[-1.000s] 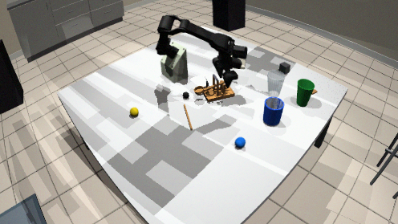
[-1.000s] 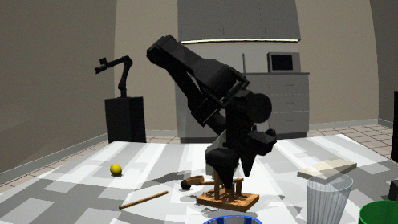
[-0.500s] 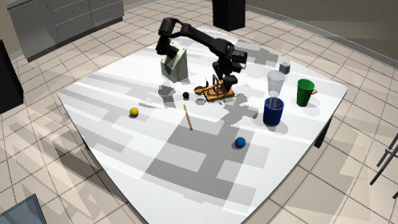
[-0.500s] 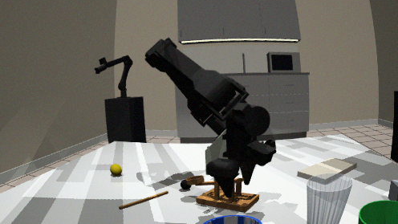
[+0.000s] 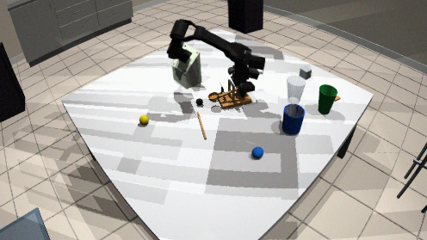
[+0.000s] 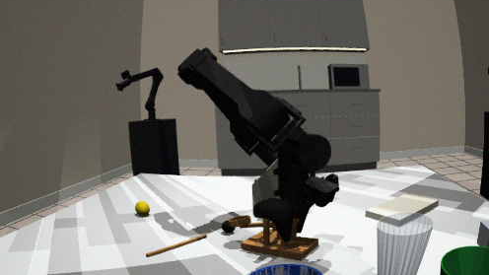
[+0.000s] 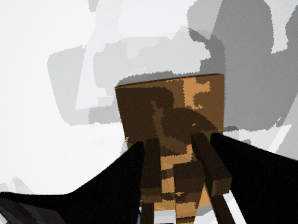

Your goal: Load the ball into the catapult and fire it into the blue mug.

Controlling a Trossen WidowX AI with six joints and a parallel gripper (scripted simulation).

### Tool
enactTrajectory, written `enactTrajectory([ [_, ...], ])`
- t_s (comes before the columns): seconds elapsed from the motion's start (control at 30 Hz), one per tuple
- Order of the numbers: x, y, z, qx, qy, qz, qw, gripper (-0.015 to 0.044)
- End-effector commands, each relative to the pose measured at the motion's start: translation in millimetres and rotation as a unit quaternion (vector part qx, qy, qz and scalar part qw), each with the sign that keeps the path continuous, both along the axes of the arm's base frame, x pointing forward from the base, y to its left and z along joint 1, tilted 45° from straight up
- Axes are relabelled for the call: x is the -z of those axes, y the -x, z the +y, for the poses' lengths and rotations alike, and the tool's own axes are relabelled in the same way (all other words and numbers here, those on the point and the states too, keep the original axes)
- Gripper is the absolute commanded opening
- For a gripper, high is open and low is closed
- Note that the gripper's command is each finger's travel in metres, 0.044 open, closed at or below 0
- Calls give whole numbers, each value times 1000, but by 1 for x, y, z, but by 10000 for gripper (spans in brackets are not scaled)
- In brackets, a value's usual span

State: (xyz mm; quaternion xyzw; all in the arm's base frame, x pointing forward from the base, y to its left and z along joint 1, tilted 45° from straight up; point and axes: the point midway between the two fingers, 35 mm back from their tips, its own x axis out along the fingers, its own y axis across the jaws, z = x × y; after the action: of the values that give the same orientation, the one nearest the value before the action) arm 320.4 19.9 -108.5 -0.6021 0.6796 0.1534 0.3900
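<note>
The brown wooden catapult (image 5: 228, 103) (image 6: 253, 246) (image 7: 135, 110) stands near the table's middle. My gripper (image 5: 240, 89) (image 6: 295, 236) (image 7: 177, 143) points down over it, fingers partly closed against the outer sides of its two uprights. The launch cup (image 5: 213, 96) (image 6: 240, 221) looks empty. A black ball (image 5: 199, 101) (image 6: 227, 226) lies beside the cup. A yellow ball (image 5: 144, 120) (image 6: 142, 209) lies farther left, a blue ball (image 5: 257, 152) toward the front. The blue mug (image 5: 293, 121) (image 6: 286, 268) stands upright right of the catapult in the top view.
A clear ribbed glass (image 5: 295, 86) (image 6: 401, 245) and a green cup (image 5: 328, 100) (image 6: 465, 260) stand near the mug. A grey cube (image 5: 305, 72) is behind them. A thin wooden stick (image 5: 201, 126) (image 6: 175, 245) lies in front of the black ball. A pale green block (image 5: 189, 74) stands behind it.
</note>
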Motion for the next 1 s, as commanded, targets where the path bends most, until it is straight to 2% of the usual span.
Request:
enactTrajectory([
  [0.0, 0, 0, 0, 1, 0, -1, 1000, 145],
  [0.17, 0, 0, 0, 1, 0, -1, 1000, 111],
  [0.3, -27, 0, 28, 0, -1, 0, 1000, 6],
  [0.33, -33, 1, 34, 0, -1, 0, 1000, 0],
  [0.5, -35, 1, 36, 8, -1, -8, 1000, 0],
  [0.97, -36, -2, 34, 175, -7, -172, 969, 0],
])
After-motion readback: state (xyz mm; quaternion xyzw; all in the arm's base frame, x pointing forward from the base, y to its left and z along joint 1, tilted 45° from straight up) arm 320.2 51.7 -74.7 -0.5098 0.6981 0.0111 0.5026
